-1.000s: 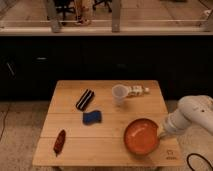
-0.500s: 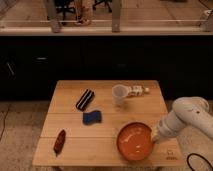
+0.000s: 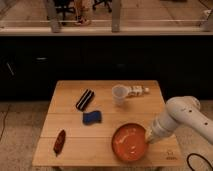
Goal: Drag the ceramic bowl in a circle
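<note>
An orange bowl is held above the wooden tabletop, and five things lie on it, one of each kind: a white cup [image 3: 119,94], a small white item [image 3: 137,91] lying just beside the cup, a black striped bar [image 3: 85,99], a blue pad [image 3: 91,117] and a reddish-brown piece [image 3: 60,142]. The bowl is held upright in the air over the front right part of the table, mouth up; being round, it has no long axis. The gripper [image 3: 148,136] is at the bowl's right rim, at the end of the white arm [image 3: 182,117] reaching in from the right. Whether it grips the rim cannot be told.
</note>
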`<state>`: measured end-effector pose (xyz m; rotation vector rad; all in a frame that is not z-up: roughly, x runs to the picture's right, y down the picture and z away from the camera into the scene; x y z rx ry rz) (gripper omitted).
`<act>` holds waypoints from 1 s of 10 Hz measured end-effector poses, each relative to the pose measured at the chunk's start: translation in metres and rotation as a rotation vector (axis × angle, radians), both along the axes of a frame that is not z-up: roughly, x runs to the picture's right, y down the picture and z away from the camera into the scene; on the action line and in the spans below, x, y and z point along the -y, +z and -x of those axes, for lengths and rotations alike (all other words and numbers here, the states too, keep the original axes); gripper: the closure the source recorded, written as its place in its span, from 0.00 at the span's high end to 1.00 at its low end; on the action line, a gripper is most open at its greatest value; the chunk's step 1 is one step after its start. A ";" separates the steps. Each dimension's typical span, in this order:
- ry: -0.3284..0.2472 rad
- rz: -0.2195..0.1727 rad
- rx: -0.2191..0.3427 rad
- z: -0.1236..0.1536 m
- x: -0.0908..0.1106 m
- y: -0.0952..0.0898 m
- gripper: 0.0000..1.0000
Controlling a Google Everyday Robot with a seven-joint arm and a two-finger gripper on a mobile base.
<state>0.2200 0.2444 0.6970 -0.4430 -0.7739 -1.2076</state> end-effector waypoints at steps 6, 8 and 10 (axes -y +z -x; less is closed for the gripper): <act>0.024 -0.002 -0.040 0.012 0.015 0.028 0.00; 0.043 -0.004 -0.066 0.015 0.029 0.046 0.00; 0.068 -0.006 -0.104 0.010 0.039 0.060 0.00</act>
